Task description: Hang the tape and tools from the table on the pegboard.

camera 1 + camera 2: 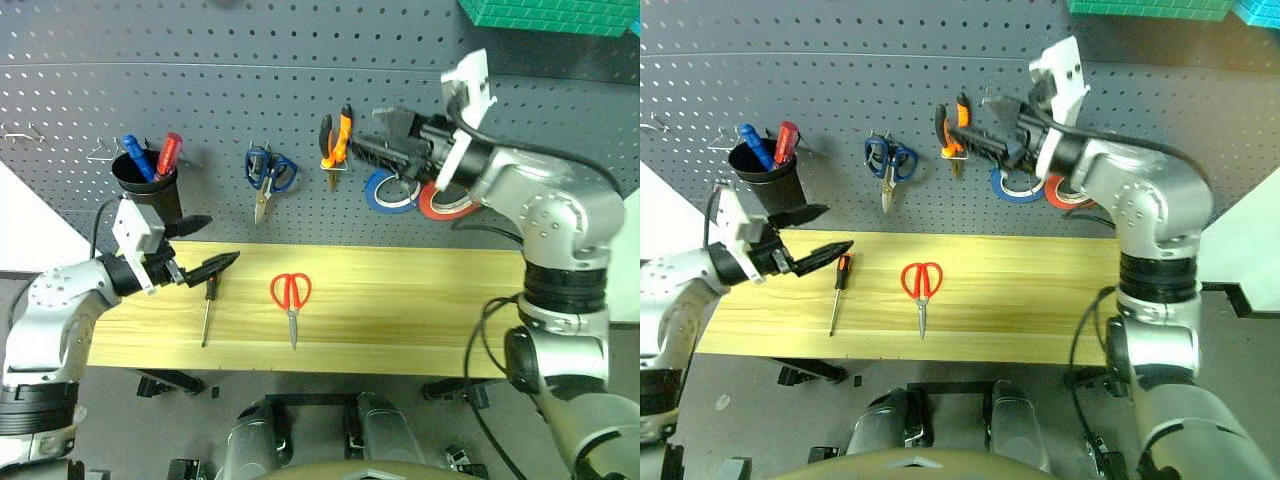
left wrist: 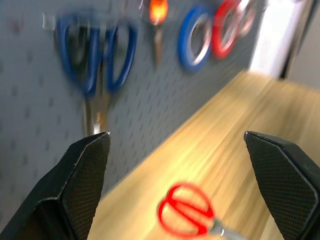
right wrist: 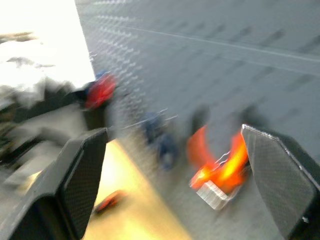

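Red tape (image 1: 447, 203) and pliers (image 1: 336, 140) on pegboard (image 1: 250, 90) hooks; red scissors (image 1: 291, 297) and screwdriver (image 1: 208, 303) on table (image 1: 400, 310); left gripper (image 1: 203, 247) and right gripper (image 1: 372, 135) spread, empty; no legible writing.

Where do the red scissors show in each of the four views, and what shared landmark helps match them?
Left eye view: red scissors flat on the table, centre.
Right eye view: on the table, left of centre.
Left wrist view: low in the picture, between the fingers.
Right wrist view: a red blur on the table; I cannot tell what it is.
Landmark: blue scissors hanging on the pegboard.
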{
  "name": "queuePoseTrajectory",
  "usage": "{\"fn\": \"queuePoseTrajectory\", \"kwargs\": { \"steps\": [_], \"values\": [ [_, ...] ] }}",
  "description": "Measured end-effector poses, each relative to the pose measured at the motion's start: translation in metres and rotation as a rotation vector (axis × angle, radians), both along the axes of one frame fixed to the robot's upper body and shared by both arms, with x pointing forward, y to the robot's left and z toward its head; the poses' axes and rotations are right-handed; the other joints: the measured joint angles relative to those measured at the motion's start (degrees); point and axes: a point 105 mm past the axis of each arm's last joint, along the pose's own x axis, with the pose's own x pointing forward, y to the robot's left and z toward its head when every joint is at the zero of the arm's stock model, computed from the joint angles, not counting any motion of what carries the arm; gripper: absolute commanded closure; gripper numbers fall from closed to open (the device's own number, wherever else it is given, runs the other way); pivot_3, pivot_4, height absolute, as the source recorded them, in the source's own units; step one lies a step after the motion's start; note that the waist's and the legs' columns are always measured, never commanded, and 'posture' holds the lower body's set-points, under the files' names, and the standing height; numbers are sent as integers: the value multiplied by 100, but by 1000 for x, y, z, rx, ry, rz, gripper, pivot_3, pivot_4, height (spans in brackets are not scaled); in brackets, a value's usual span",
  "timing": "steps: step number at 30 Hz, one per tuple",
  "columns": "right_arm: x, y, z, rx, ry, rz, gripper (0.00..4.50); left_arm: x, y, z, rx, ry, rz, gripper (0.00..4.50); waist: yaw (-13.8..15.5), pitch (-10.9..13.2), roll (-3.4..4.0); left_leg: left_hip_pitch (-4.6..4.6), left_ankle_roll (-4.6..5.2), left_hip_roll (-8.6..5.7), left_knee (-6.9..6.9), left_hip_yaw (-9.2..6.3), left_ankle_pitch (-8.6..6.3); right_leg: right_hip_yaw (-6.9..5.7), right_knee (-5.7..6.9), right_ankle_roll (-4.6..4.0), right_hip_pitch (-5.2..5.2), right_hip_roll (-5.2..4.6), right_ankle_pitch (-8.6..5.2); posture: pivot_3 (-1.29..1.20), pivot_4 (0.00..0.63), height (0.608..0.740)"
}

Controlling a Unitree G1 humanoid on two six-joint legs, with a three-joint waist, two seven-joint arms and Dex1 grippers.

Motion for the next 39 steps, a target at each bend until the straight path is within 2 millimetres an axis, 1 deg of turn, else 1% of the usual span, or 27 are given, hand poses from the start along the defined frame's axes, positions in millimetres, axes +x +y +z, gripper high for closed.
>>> {"fn": "queuePoseTrajectory", "kwargs": {
  "steps": [3,6,9,11,12,14,16,19,23,27,32,35,39],
  "values": [
    [-22,2,-25,-95,75,154,19,3,-4,-14,-4,20,55,0,12,-1,-1,8,25,1,0,-5,-15,-2,0,-1,10,0,-1,-51,112,730],
    [-33,7,-49,-131,155,246,19,3,-11,-22,-6,35,79,0,18,-1,0,9,28,1,1,-4,-17,-1,0,-1,10,-2,0,-36,117,730],
    [-36,10,-63,-165,162,279,19,5,-19,-38,33,81,116,0,44,-1,1,11,29,0,2,-4,-18,-2,-2,-1,14,-2,0,-30,125,730],
    [-36,9,-77,-205,176,288,19,8,-29,-52,33,123,152,0,88,-1,0,14,35,-1,5,-4,-22,-3,-7,-1,23,-3,0,-29,129,730],
    [-37,6,-87,-237,192,300,19,9,-35,-58,21,149,169,0,127,-1,1,14,38,-2,6,-4,-24,-3,-9,-1,23,-6,0,-30,134,730],
    [-40,2,-104,-277,213,328,19,11,-47,-67,-3,183,207,0,182,-1,0,13,43,-4,10,-5,-27,-3,-11,0,27,-8,0,-31,141,730],
    [-36,-2,-116,-312,193,332,19,14,-55,-72,-17,213,266,0,185,-1,0,15,46,-5,12,-4,-28,-3,-12,0,30,-10,0,-30,149,730],
    [-23,-13,-131,-363,193,270,19,16,-64,-77,-17,246,336,0,185,1,1,20,45,-5,12,-7,-28,-4,-12,0,35,-10,-1,-31,169,730],
    [-6,-26,-148,-388,215,184,19,17,-66,-93,16,338,477,0,167,6,5,36,46,-4,9,-9,-29,-4,-12,-1,47,-9,-1,-44,196,730],
    [2,-33,-150,-388,172,168,19,11,-79,-102,27,443,504,0,171,65,11,71,62,-5,9,-9,-39,-4,-17,-1,79,-16,-3,-57,207,730],
    [18,-57,-148,-431,137,128,19,7,-89,-109,53,544,511,0,170,107,24,87,64,-6,5,-9,-41,-4,-17,-6,91,-23,-8,-69,217,730],
    [16,-59,-146,-437,109,171,19,5,-95,-112,54,590,505,0,158,128,24,89,64,-7,2,-9,-41,-4,-17,-7,91,-24,-9,-86,197,730],
    [11,-66,-151,-522,27,250,19,3,-100,-121,70,655,510,0,147,128,25,99,63,-7,0,-7,-41,-4,-17,-6,98,-22,-9,-97,187,730]
  ]
}}
